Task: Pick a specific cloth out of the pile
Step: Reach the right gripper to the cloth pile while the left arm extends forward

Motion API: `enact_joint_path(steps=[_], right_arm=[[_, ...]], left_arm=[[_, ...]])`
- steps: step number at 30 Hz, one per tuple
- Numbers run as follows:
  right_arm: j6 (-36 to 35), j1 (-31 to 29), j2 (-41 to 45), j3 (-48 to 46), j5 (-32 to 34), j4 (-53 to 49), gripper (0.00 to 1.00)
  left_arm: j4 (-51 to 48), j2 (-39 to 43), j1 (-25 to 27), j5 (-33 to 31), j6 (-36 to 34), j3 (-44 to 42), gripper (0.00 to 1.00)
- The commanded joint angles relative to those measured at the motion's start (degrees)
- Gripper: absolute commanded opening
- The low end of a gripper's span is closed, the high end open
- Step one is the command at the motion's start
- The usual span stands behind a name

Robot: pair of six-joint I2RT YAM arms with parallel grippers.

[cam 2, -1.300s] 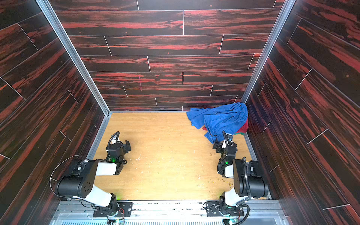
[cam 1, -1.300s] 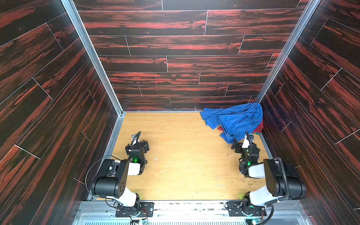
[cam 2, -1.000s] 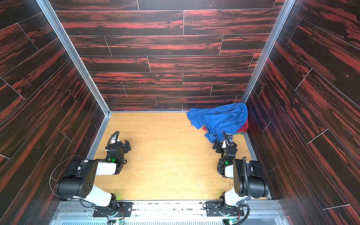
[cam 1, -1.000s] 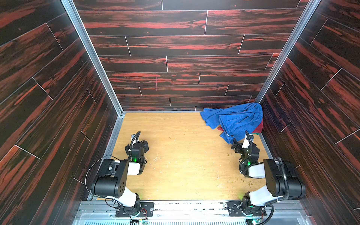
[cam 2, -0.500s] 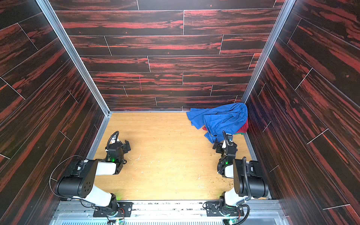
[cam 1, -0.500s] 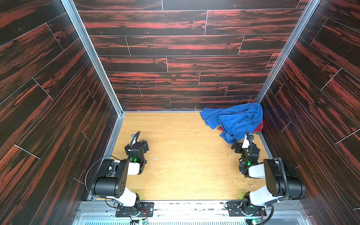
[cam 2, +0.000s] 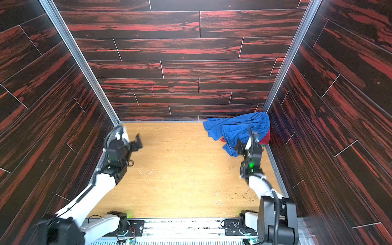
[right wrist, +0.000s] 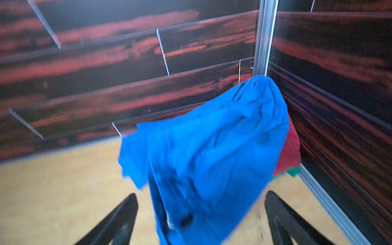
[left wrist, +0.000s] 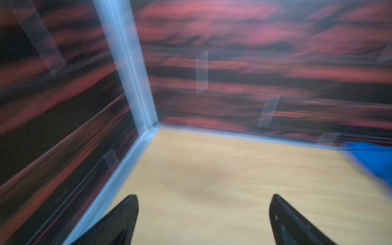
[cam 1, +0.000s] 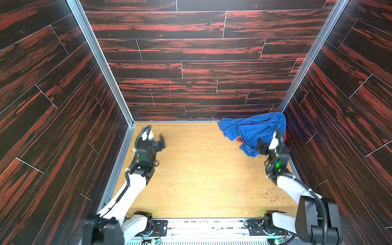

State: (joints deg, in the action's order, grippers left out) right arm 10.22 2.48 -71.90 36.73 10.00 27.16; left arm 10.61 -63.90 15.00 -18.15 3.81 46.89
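Two grippers are shown: the right gripper (right wrist: 200, 194), jaws spread wide, is held at the pile's (cam 1: 261, 125) near edge; the left gripper (cam 1: 154, 135), equally wide apart, is raised over bare surface (cam 1: 201, 169); one blue cloth (cam 2: 239, 129) is draped over one red cloth (right wrist: 289, 148); one green cloth (right wrist: 293, 171) is glimpsed beneath, against the wall (right wrist: 339, 106).

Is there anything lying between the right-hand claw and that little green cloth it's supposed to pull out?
Yes. The large blue cloth lies heaped right in front of the open right gripper. Only a sliver of the green cloth shows past it, at the edge of the dark red cloth by the side wall.
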Motion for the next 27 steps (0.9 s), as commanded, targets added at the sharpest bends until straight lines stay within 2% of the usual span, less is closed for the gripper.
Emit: enact_joint_path(steps=[1, 3, 7, 10, 13, 15, 18, 23, 27], right_arm=[[7.18, 0.86, -1.51, 6.84, 1.56, -24.09, 0.92], [11.23, 4.01, -2.50, 10.13, -1.46, -29.49, 0.91], [20.45, 14.79, -4.95, 12.31, -17.40, -32.22, 0.83], [19.88, 16.42, -10.22, 16.67, -20.54, -36.91, 0.83], [19.71, 16.49, -16.37, 21.56, -19.55, -42.45, 0.73], [20.06, 16.46, -19.28, 22.56, -17.58, -42.95, 0.67], [19.71, 16.72, -23.39, 23.21, -16.49, -42.05, 0.63], [19.99, 20.84, -28.17, 23.60, -23.24, -38.99, 0.57], [20.38, 24.52, -29.69, 23.13, -26.93, -35.06, 0.55]], left_arm=[[-19.31, -1.58, 10.35, -0.80, -2.58, 5.45, 0.99], [-20.30, -2.85, 15.03, 0.21, -1.99, 8.15, 0.99], [-22.00, -7.68, 22.20, 5.04, -1.31, 15.83, 0.99], [-26.18, -13.77, 27.47, 6.43, -2.38, 23.81, 0.99], [-27.85, -18.68, 32.19, 4.00, -4.36, 28.88, 0.99], [-26.09, -20.30, 33.83, 4.10, -4.73, 29.19, 0.99], [-23.95, -21.17, 34.53, 5.81, -3.76, 28.94, 0.99], [-26.38, -21.59, 34.48, 11.30, -2.41, 31.52, 0.99], [-30.00, -22.43, 34.56, 15.83, -4.86, 33.19, 0.99]])
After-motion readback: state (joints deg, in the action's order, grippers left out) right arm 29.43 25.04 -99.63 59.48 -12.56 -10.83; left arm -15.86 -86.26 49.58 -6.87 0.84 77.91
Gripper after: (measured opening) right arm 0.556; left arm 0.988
